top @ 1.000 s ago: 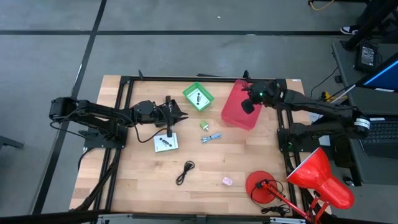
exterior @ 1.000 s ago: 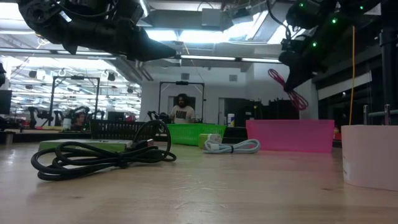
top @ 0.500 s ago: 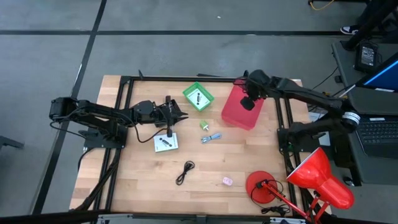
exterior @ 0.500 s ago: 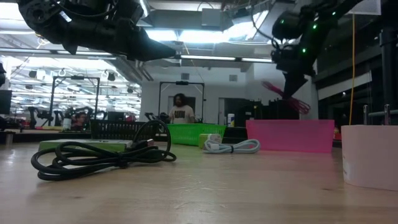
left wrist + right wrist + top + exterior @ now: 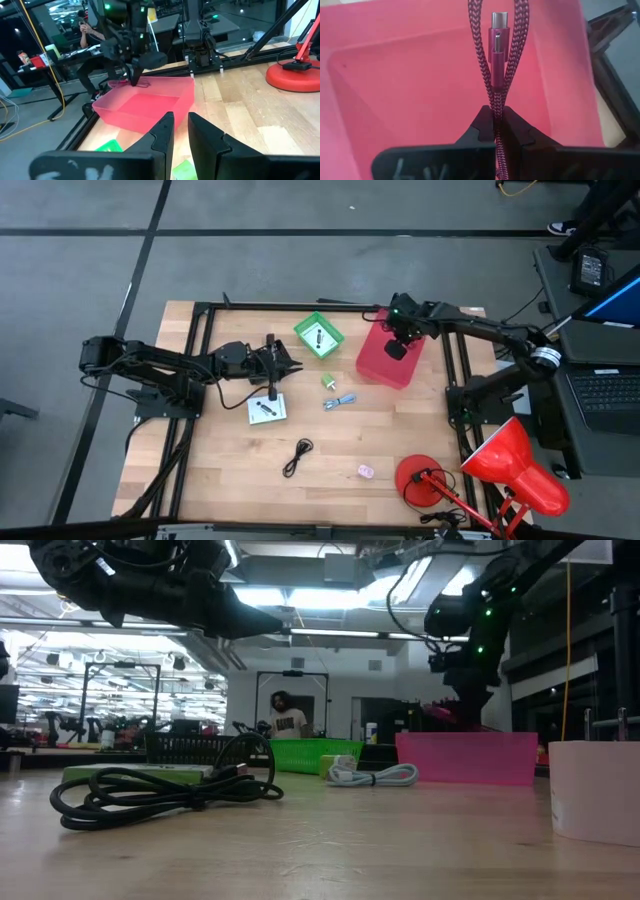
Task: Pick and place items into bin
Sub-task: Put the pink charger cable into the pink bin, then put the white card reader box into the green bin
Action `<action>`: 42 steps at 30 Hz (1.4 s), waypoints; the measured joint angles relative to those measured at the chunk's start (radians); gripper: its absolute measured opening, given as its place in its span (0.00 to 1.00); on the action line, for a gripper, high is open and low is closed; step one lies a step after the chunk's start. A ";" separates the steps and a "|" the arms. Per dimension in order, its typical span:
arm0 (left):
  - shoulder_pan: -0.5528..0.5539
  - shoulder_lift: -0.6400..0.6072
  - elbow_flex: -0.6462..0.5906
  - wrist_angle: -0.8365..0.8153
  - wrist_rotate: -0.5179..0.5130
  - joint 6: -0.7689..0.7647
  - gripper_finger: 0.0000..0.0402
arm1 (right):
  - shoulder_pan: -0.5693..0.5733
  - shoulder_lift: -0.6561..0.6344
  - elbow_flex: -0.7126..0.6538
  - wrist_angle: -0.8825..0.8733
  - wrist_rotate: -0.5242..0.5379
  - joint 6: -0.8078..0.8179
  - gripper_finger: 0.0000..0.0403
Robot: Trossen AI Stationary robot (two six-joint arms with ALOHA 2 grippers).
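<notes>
We had the right gripper (image 5: 495, 117) pinching the red cable (image 5: 495, 55) tight, the pink bin (image 5: 385, 360) right under it; left gripper (image 5: 180, 125) a bit spread over the white card (image 5: 266, 409)

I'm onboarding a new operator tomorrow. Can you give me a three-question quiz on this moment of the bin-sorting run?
1. True or false: the right gripper is shut on the red cable.
2. Over which thing does the right gripper hang? A) green tray B) pink bin C) red lamp
3. Fill in: the black cable lies on the ____, not in the bin.

Key: 1 true; 2 B; 3 table.
</notes>
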 joint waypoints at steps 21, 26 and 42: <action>-0.001 0.000 0.000 0.000 0.000 -0.003 0.12 | -0.056 0.087 0.000 0.043 0.131 0.027 0.12; -0.001 0.000 0.000 0.000 0.000 -0.022 0.12 | -0.056 0.087 0.000 0.041 0.132 0.030 0.19; -0.001 0.000 0.000 0.000 0.000 -0.018 0.12 | 0.036 0.086 0.128 -0.019 -0.015 0.155 0.02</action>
